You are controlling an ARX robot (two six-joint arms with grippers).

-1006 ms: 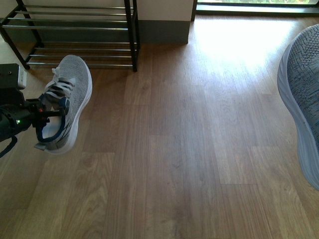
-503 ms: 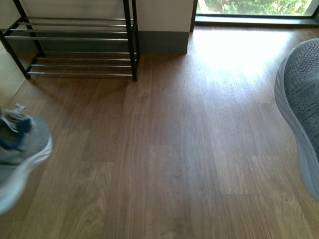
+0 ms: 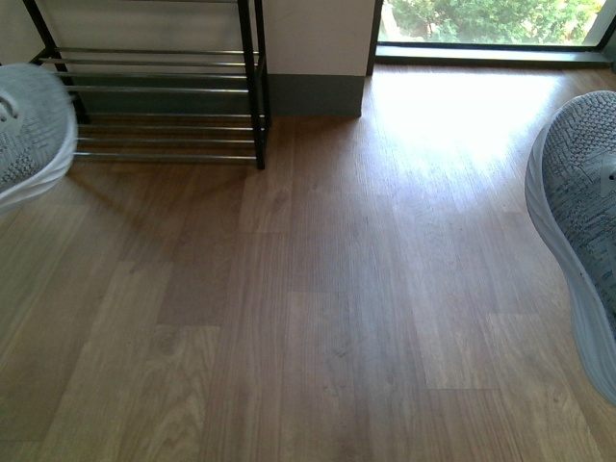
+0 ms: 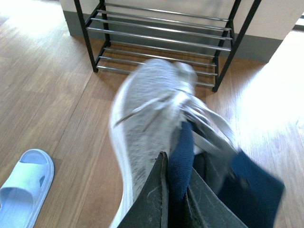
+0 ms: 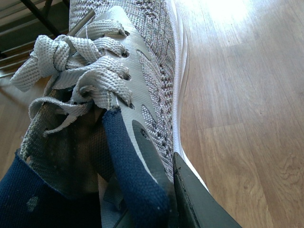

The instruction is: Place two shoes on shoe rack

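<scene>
Wooden floor (image 3: 318,289) fills the front view. The shoe rack (image 3: 159,101) stands at upper left, its upper tiers cut off. The right sneaker (image 3: 577,231) is cropped by the right edge, its long axis running up the frame with the toe uppermost. The left sneaker (image 3: 29,125) is a blur at the left edge, overlapping the rack; the left wrist view shows its toe pointing at the rack. A pale blue slide (image 4: 23,187) lies on the floor, partly cropped. The left claw (image 4: 173,194) is clamped on the left sneaker's blue collar. The right claw (image 5: 156,204) pinches the right sneaker's collar, with only one finger clear.

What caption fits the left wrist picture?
The left gripper holds a grey sneaker before the shoe rack; a pale blue slide lies nearby.
</scene>
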